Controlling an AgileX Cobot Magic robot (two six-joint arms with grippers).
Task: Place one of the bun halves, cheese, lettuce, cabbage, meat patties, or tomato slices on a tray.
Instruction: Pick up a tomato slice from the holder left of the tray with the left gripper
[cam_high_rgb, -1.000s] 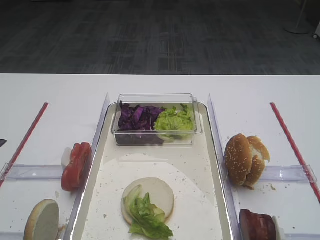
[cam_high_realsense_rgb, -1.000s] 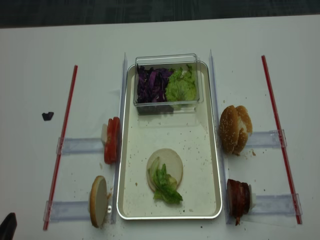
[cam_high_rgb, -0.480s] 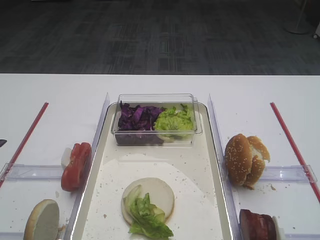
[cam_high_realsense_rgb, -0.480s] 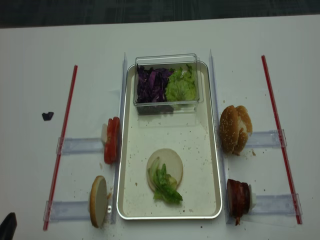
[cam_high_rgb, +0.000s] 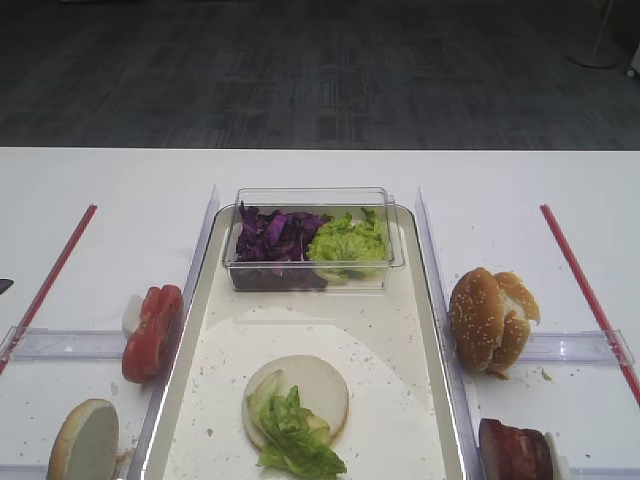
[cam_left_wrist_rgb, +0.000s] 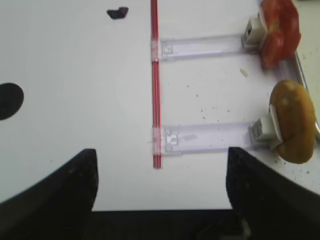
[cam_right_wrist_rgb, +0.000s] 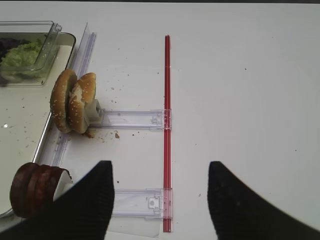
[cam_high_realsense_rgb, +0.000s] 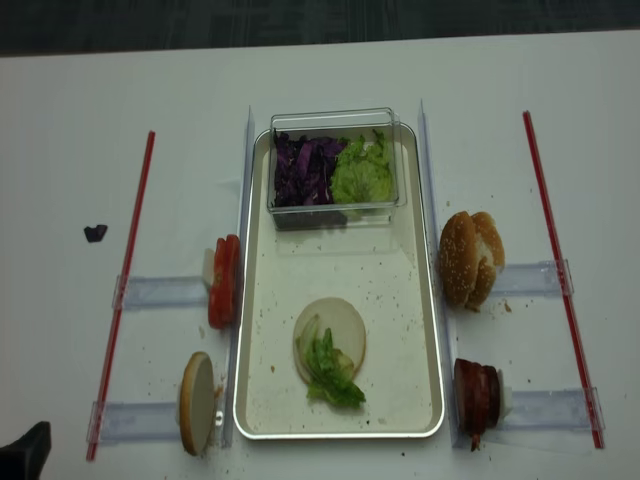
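The cream tray (cam_high_rgb: 430, 300) holds a bun half (cam_high_rgb: 320, 385), cut face up, with a lettuce leaf (cam_high_rgb: 295, 435) on it. Left of the tray stand tomato slices (cam_high_rgb: 152, 332) and another bun half (cam_high_rgb: 85, 440). To its right are seeded bun halves (cam_high_rgb: 490, 318) and meat patties (cam_high_rgb: 515, 450). Cabbage (cam_high_rgb: 275, 235) and more lettuce (cam_high_rgb: 347, 240) fill a tub. No cheese shows. My left gripper (cam_left_wrist_rgb: 160, 160) hangs open over bare table, left of the tomato slices (cam_left_wrist_rgb: 280, 30). My right gripper (cam_right_wrist_rgb: 160, 170) is open and holds nothing, to the right of the meat patties (cam_right_wrist_rgb: 32, 187).
The clear plastic tub (cam_high_rgb: 395, 255) sits at the tray's far end. Red strips (cam_high_realsense_rgb: 125, 290) (cam_high_realsense_rgb: 560, 270) run down both sides of the table, with clear plastic holders (cam_high_realsense_rgb: 160, 292) joining them to the food. A small dark scrap (cam_high_realsense_rgb: 95, 232) lies far left.
The dark tip of my left gripper shows a little more at the bottom-left corner of the realsense view. The food and tray have not moved.
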